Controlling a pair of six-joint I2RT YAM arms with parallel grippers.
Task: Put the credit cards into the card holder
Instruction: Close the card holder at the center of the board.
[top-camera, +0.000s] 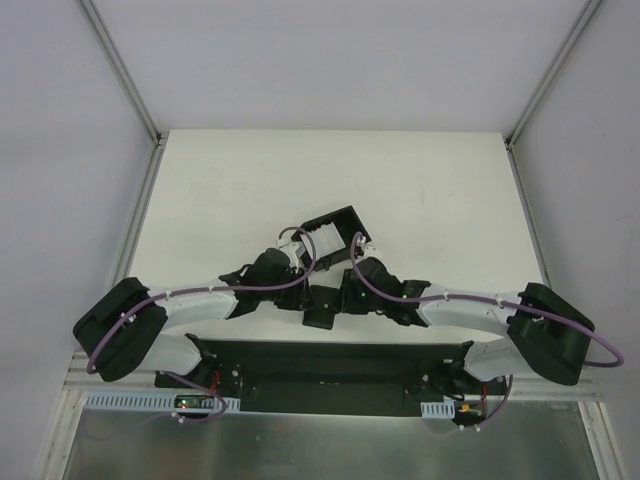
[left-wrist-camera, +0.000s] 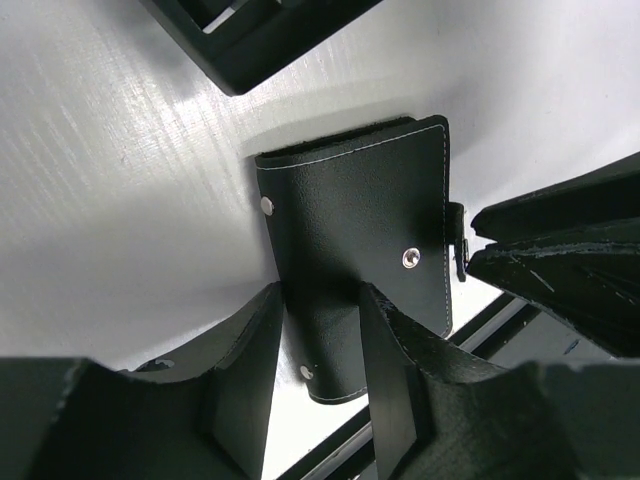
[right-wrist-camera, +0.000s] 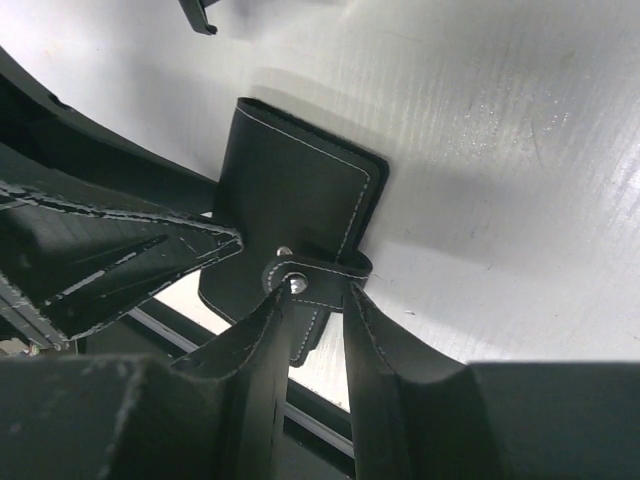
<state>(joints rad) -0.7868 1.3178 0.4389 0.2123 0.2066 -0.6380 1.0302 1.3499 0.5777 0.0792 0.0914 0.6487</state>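
Note:
The card holder (left-wrist-camera: 360, 210) is a black stitched wallet, folded closed, lying near the table's front edge (top-camera: 322, 306). My left gripper (left-wrist-camera: 320, 300) is closing on its lower flap, one finger at each side. In the right wrist view, the wallet (right-wrist-camera: 290, 190) shows its clasp tab (right-wrist-camera: 315, 272) with a metal snap, and my right gripper (right-wrist-camera: 312, 295) is closing on that tab. From above, both grippers meet at the wallet, the left gripper (top-camera: 300, 290) facing the right gripper (top-camera: 345, 290). No credit cards are in view.
A larger black walled tray (top-camera: 335, 235) stands just behind the wallet, its corner visible in the left wrist view (left-wrist-camera: 250, 40). The black base rail (top-camera: 330, 365) runs along the near edge, close under the wallet.

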